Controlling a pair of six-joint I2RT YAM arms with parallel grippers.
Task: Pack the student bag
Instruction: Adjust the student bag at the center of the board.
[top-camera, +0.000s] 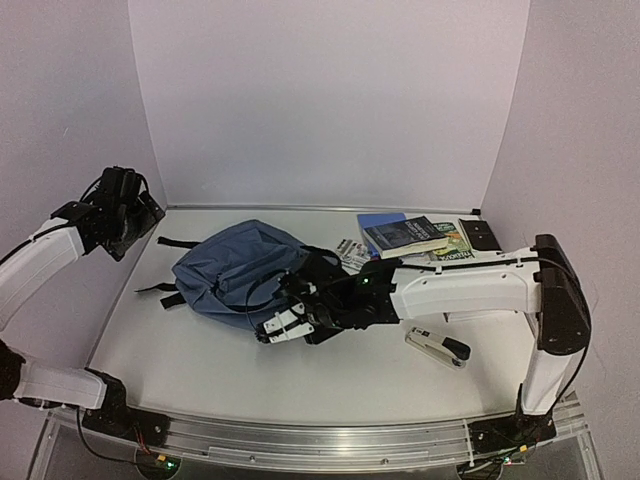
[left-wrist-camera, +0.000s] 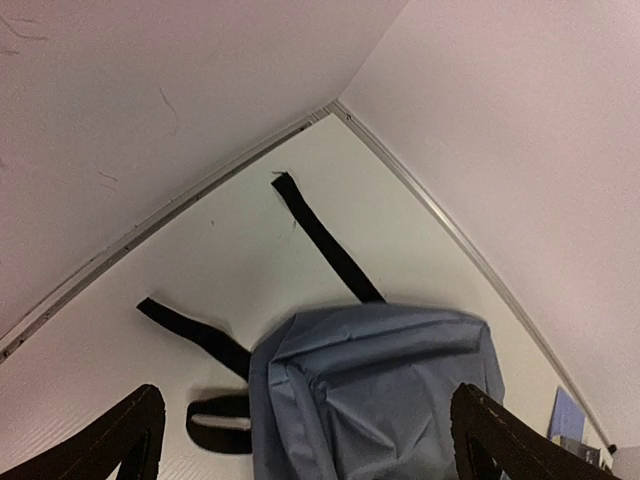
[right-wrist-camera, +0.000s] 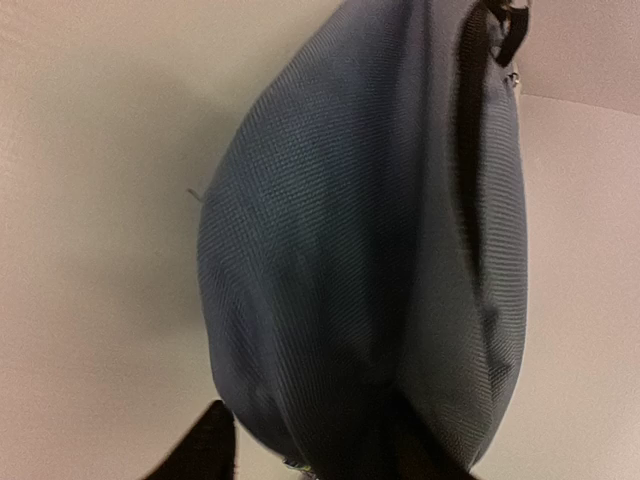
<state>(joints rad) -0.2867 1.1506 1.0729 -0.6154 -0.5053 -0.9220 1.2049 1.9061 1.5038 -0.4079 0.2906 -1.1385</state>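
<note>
Pale walls (top-camera: 330, 100) stand around a white counter (top-camera: 200, 350). On it, a bit left of the middle, lies the blue bag (top-camera: 235, 270), soft and lumpy. Its black straps (left-wrist-camera: 325, 240) lie flat on the counter on the bag's left side. A black zipper (right-wrist-camera: 470, 120) runs along the bag's edge in the right wrist view.

The left end effector (top-camera: 125, 215) hangs up high over the left side of the counter, well apart from the bag. Its two fingers (left-wrist-camera: 135, 435) are spread wide with nothing between them. Its camera looks down at the bag.

The right arm reaches across the counter. The right end effector (top-camera: 282, 325) is right up against the near edge of the bag. In its own camera one dark finger (right-wrist-camera: 205, 450) shows low beside the blue cloth, and the cloth fills most of the view. Its fingers are spread part way, not pinching the cloth.

Behind the right arm, at the back right, are some books (top-camera: 405, 236). A stapler (top-camera: 438, 347) lies alone near the front right, apart from the bag.
</note>
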